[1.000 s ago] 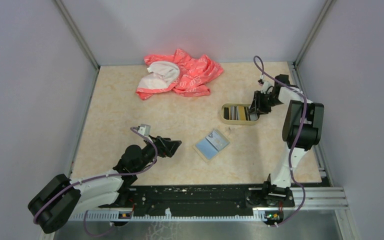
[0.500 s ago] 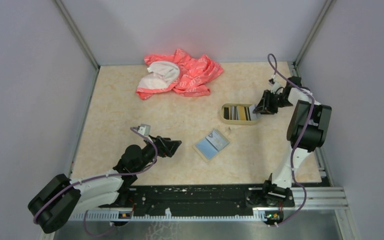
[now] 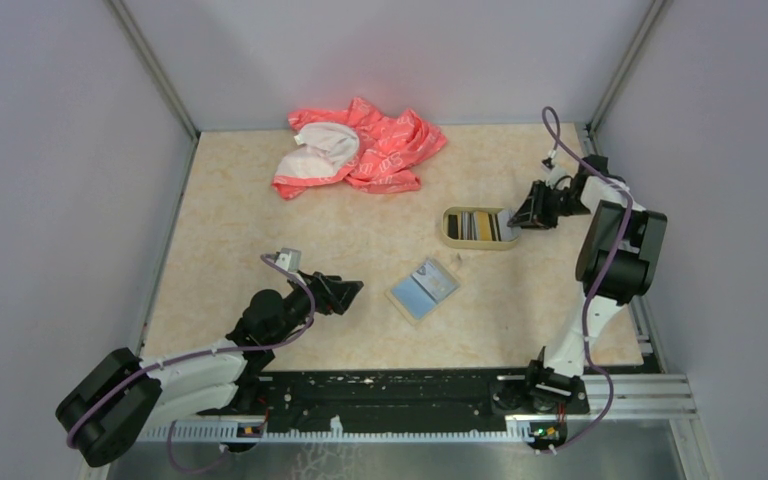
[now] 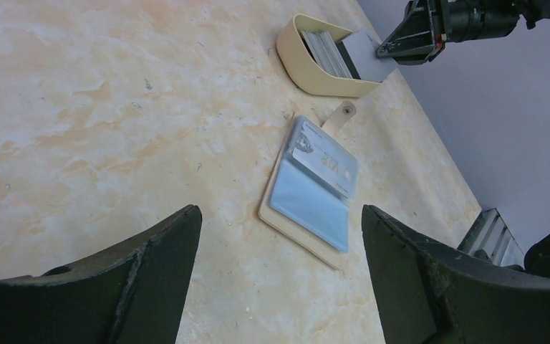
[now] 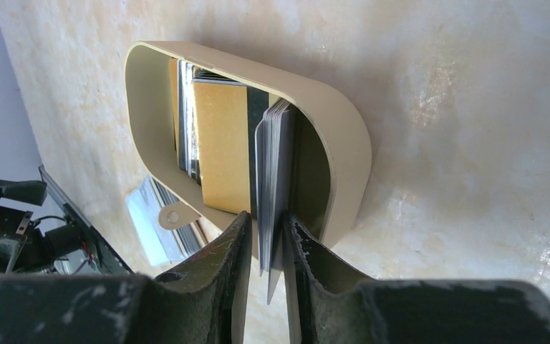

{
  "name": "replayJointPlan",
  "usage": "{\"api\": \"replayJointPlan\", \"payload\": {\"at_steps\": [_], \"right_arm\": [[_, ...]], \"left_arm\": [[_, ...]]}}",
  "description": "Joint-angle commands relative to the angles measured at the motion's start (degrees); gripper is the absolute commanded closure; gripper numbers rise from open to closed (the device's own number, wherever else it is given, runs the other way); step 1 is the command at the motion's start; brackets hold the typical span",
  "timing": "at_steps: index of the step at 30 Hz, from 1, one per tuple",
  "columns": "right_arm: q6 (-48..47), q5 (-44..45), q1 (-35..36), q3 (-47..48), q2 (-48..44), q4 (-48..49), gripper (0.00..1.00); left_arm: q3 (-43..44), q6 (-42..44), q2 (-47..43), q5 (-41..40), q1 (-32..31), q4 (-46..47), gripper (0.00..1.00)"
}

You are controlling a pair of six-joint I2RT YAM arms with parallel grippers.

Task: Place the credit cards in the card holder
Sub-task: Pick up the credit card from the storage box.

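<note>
The right tool (image 5: 266, 240) pinches cards (image 5: 272, 158) in the tray (image 5: 347, 150). The left tool (image 4: 281, 215) gapes near the holder (image 4: 308, 190).

Hidden and cropped

From the right wrist, the lower ends of the thin grey plastic credit cards (image 5: 272, 158) were hidden between the fingers of the black right gripper (image 5: 266, 217), themselves cropped at 6 o'clock. The flat beige folding card holder (image 5: 147, 218), at 8 o'clock of the tan oval tray (image 5: 344, 143), lay mostly covered.
</note>
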Motion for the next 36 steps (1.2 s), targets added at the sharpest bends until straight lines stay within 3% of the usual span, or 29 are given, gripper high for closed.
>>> {"api": "replayJointPlan", "payload": {"at_steps": [1, 21, 28, 36], "right_arm": [[-1.2, -2.8, -1.0, 2.7, -0.2, -0.9, 0.79], [-2.1, -4.4, -3.6, 2.9, -0.4, -2.1, 0.90], [-2.1, -3.1, -4.1, 2.5, -1.4, -1.4, 1.00], [-1.1, 0.6, -4.4, 0.6, -6.4, 2.3, 1.00]], "left_arm": [[-1.3, 0.0, -0.7, -0.1, 0.3, 2.1, 0.12], [-1.3, 0.0, -0.7, -0.1, 0.2, 2.2, 0.12], [-1.4, 0.0, -0.8, -0.1, 0.3, 2.2, 0.12], [-1.4, 0.0, -0.9, -0.1, 0.3, 2.3, 0.12]]}}
